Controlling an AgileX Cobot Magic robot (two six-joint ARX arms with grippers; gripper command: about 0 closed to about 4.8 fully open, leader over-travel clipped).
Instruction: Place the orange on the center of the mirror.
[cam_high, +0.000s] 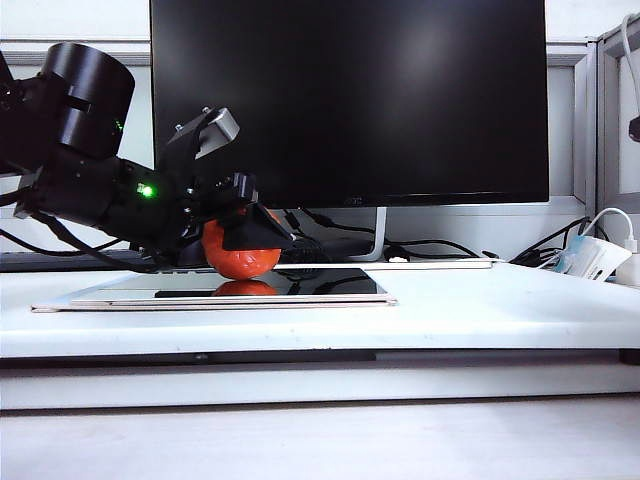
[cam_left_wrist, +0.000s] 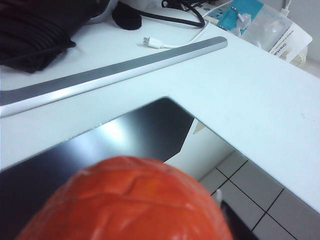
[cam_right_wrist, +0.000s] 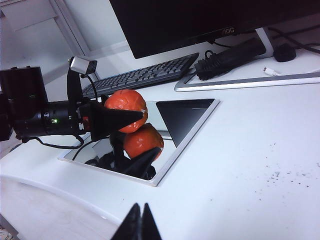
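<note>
Landmark: the mirror (cam_high: 330, 297), lying flat on the white table (cam_high: 500, 320), pale rim showing along its near edge.

Left gripper (cam_high: 245, 235) sits over the mirror's middle, coming in from the left of the exterior view. Its black fingers are spread wide around the orange (cam_high: 240, 258) and clamp it from either side; one dark finger (cam_right_wrist: 117, 117) crosses the fruit's face in the right wrist view. The orange is just above the mirror's surface; from the exterior view I cannot tell whether its underside touches the glass. Its reflection (cam_high: 245, 288) shows directly beneath it in the mirror. In the right wrist view the orange (cam_right_wrist: 127, 110) and its mirrored double (cam_right_wrist: 144, 140) appear stacked, roughly over the middle of the mirror.

Left wrist view: the orange (cam_left_wrist: 127, 200) fills the lower frame, skin crinkled; the mirror (cam_left_wrist: 125, 135) lies under it, reflecting dark screen and pale tiles.

Right gripper (cam_right_wrist: 138, 225) is well clear of the mirror, on its near side in the right wrist view, above bare table. Its two dark fingertips are pressed together, nothing between them.

Behind the mirror: a black monitor (cam_high: 350, 100) on its stand, with a tangle of black cables (cam_high: 330, 245) at its foot. A keyboard (cam_right_wrist: 140, 75) lies beyond the mirror in the right wrist view. A power strip in a clear bag (cam_high: 595, 258) rests well to the mirror's right.
</note>
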